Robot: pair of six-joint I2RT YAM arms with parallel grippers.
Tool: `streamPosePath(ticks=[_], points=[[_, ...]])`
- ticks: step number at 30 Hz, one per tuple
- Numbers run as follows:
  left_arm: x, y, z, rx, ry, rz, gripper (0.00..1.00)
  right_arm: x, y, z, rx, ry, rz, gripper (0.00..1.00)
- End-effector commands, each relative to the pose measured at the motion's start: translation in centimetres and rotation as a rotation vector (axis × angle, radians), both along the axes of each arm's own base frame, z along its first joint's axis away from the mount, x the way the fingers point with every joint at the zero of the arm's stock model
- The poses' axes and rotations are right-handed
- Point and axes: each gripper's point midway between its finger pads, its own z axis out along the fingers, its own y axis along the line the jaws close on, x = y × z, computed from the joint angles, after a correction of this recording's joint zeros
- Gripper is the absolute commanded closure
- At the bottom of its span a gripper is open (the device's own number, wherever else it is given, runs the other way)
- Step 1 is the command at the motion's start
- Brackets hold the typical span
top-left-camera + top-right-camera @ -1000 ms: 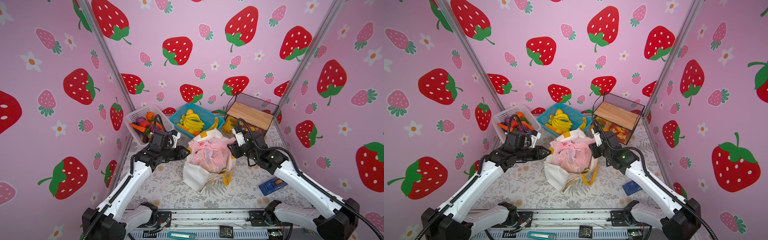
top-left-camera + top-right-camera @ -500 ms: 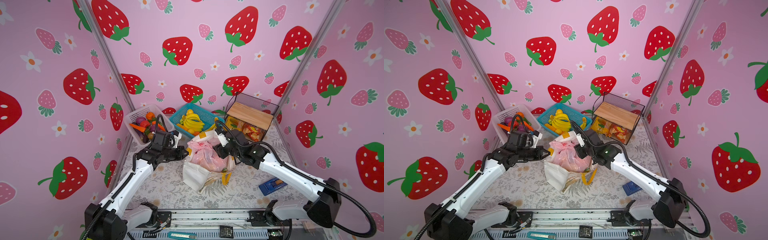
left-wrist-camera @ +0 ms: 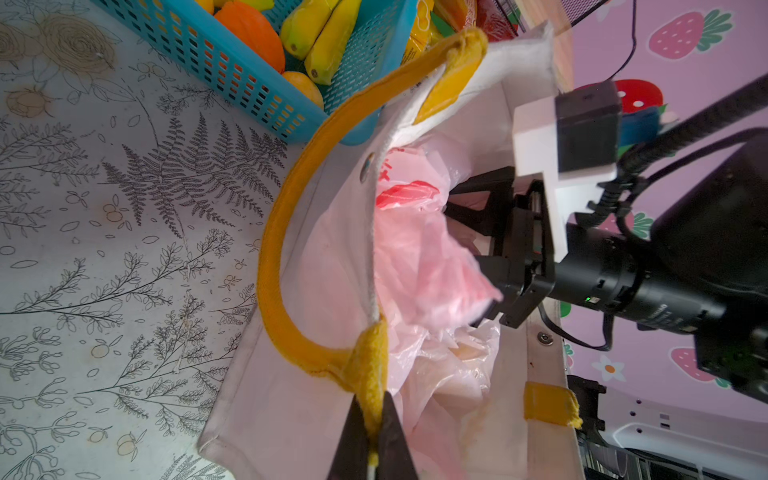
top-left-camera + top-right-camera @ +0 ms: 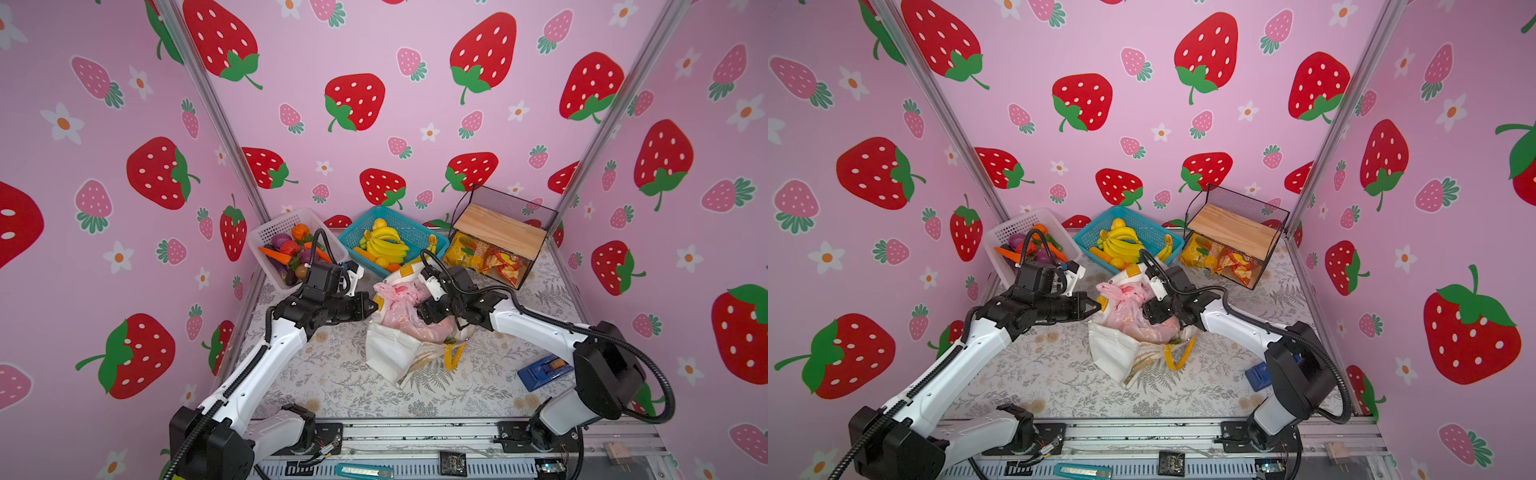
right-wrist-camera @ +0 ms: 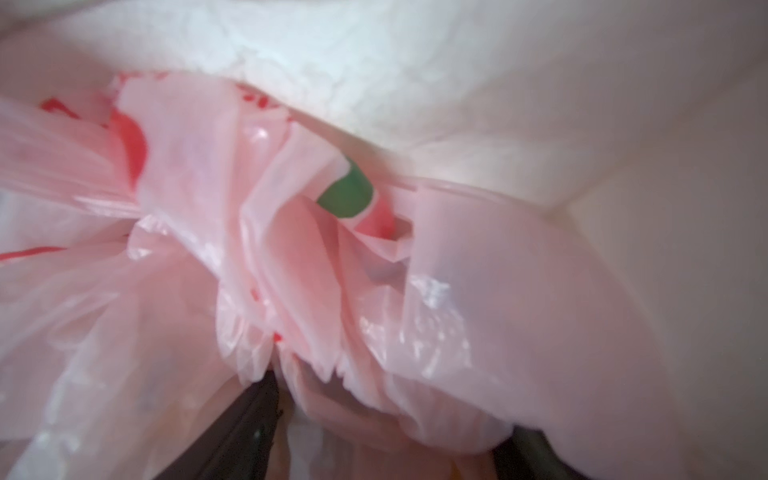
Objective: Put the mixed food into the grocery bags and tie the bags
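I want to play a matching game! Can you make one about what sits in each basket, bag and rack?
Holders:
1. white basket
2. blue basket
3. white tote
4. wire rack

What is in it:
A. pink plastic bag
B. bananas
C. snack packets
D. carrots

Pairs: 1-D, 2-B, 3-A, 4-C

The plastic bag (image 4: 399,307) sits in the cloth bag (image 4: 388,353), mid tabletop (image 4: 324,374). Behind stand the veggie basket (image 4: 286,222) left, the banana basket (image 4: 411,239) in the middle, the wire box (image 4: 498,228) right.
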Motion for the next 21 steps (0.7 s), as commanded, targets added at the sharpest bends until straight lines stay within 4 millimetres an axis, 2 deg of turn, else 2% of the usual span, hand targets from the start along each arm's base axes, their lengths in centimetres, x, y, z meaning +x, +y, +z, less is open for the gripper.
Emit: streamPosePath(ticks=[1, 4, 7, 10, 12, 15, 21], points=[[0.2, -0.2, -0.1, 0.003, 0.0, -0.012, 1.0, -3.0, 2.7, 1.9, 0.149, 0.083, 0.172, 0.21], [0.2, -0.2, 0.0, 0.002, -0.001, -0.013, 1.0, -2.1, 1.5, 4.0, 0.107, -0.007, 0.128, 0.2], [0.1, -0.1, 0.1, 0.005, -0.007, -0.011, 1.0, -0.3, -0.8, 6.3, -0.021, -0.175, 0.011, 0.2], [0.1, -0.1, 0.1, 0.008, -0.01, -0.009, 1.0, -0.2, -1.1, 10.0, -0.036, -0.338, -0.018, 0.19], [0.1, -0.1, 0.1, 0.009, -0.009, -0.008, 1.0, -1.1, 0.3, 12.1, 0.033, -0.399, 0.042, 0.19], [0.2, -0.1, 0.0, 0.01, -0.005, -0.006, 1.0, -2.3, 3.5, 13.4, 0.152, -0.412, 0.149, 0.22], [0.2, 0.1, 0.1, 0.018, -0.005, -0.002, 1.0, -2.4, 8.3, 13.0, 0.274, -0.413, 0.247, 0.38]])
